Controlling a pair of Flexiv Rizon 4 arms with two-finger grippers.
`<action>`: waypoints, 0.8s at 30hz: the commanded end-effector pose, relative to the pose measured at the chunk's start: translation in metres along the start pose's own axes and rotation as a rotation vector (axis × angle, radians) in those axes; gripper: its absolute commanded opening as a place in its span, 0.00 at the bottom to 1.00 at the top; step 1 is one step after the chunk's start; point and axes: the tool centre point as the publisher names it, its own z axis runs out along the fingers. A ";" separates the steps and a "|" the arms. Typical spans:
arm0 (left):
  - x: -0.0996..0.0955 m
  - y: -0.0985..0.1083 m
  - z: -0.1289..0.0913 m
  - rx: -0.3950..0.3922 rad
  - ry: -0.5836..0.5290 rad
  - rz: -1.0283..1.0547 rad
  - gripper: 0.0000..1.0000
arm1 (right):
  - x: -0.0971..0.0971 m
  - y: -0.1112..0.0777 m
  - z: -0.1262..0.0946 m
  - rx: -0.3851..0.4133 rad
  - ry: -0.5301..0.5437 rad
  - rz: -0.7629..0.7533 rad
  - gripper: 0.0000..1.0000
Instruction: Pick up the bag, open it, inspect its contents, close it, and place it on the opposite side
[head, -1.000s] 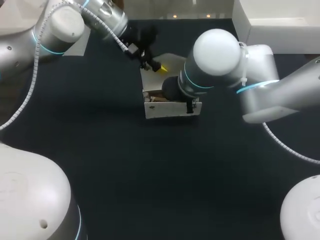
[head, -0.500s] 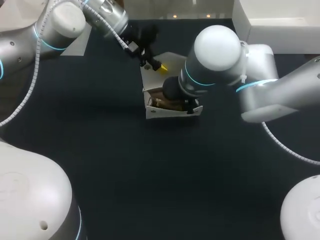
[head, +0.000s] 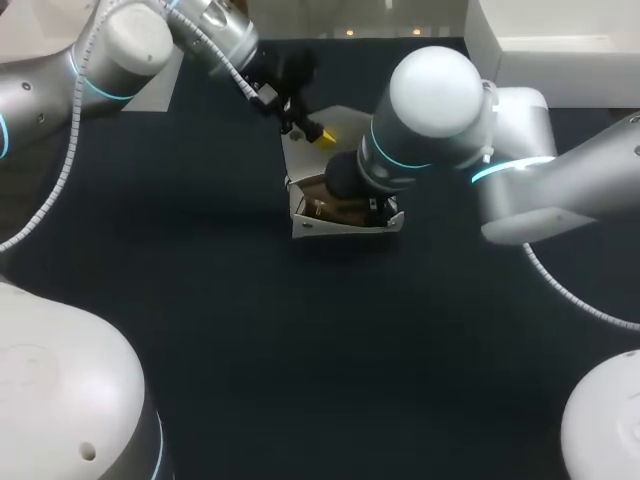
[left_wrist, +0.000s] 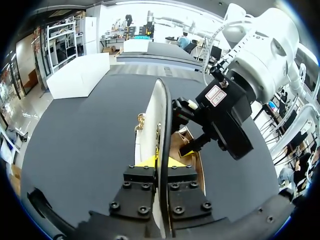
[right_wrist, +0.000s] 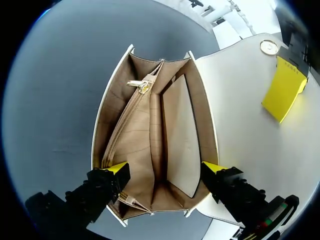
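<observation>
Flap (right_wrist: 240, 130) of bag (right_wrist: 135, 130) sits pinched in left gripper (left_wrist: 161, 161), right gripper (right_wrist: 166, 169) wide open inside bag's mouth.

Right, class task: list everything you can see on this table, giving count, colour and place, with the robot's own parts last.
table: one, black, under everything.
bag: one, white outside, tan inside, standing open mid-table.
flap: one, white, lifted away from the bag's mouth.
clasp: one, gold, round, on the flap.
zip pull: one, gold, inside the bag.
left pincer: one, black with yellow tips, shut on the flap.
right pincer: one, black with yellow tips, open inside the bag's mouth.
</observation>
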 end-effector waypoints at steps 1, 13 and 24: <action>0.000 0.001 0.001 0.001 0.002 0.001 0.00 | 0.002 -0.001 0.010 -0.001 0.005 -0.001 1.00; 0.002 0.001 0.001 0.002 0.002 0.004 0.00 | 0.002 -0.001 0.009 -0.003 0.003 0.000 1.00; 0.005 0.000 0.000 -0.006 -0.004 0.011 0.00 | -0.004 -0.001 -0.001 -0.005 -0.038 0.009 0.19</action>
